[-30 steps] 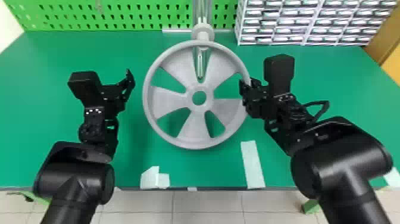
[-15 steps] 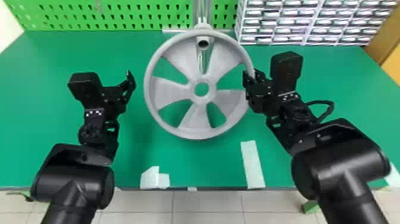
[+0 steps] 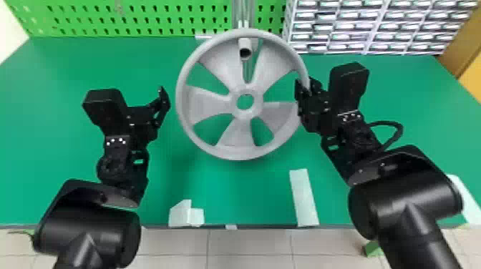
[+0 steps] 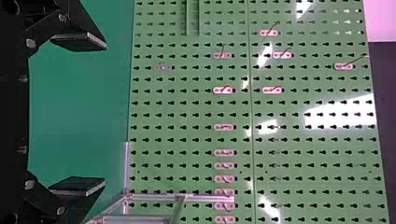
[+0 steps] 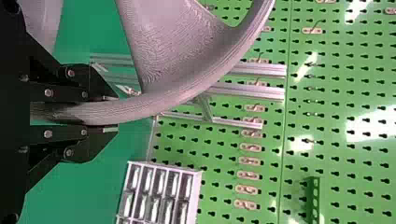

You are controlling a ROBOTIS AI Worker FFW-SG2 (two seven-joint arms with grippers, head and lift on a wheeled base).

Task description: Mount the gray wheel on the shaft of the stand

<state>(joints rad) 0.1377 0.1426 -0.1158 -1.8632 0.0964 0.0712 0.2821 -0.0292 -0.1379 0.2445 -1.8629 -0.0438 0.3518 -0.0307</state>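
Note:
The gray wheel [image 3: 201, 103] is held by its right rim, with my right gripper [image 3: 304, 93] shut on it. Its hub hole lies nearer the robot than the gray shaft [image 3: 245, 49], whose hollow end shows through an upper opening between rim and hub. Behind the wheel rises the metal stand [image 3: 242, 14]. In the right wrist view, the wheel's rim [image 5: 177, 98] passes between the two fingers of my right gripper [image 5: 105, 114]. Left of the wheel, apart from it, is my left gripper [image 3: 165, 102]; in the left wrist view my left gripper [image 4: 100, 114] has widely separated fingers with nothing between them.
A green pegboard [image 3: 143, 16] runs along the back of the green table [image 3: 229, 193]. The drawer rack [image 3: 379, 28] stands at the back right. White tape pieces [image 3: 303, 196] lie near the front edge.
The wheel has moved away from the robot and slightly right with my right gripper, and the shaft end now appears inside its rim. My left arm has moved slightly.

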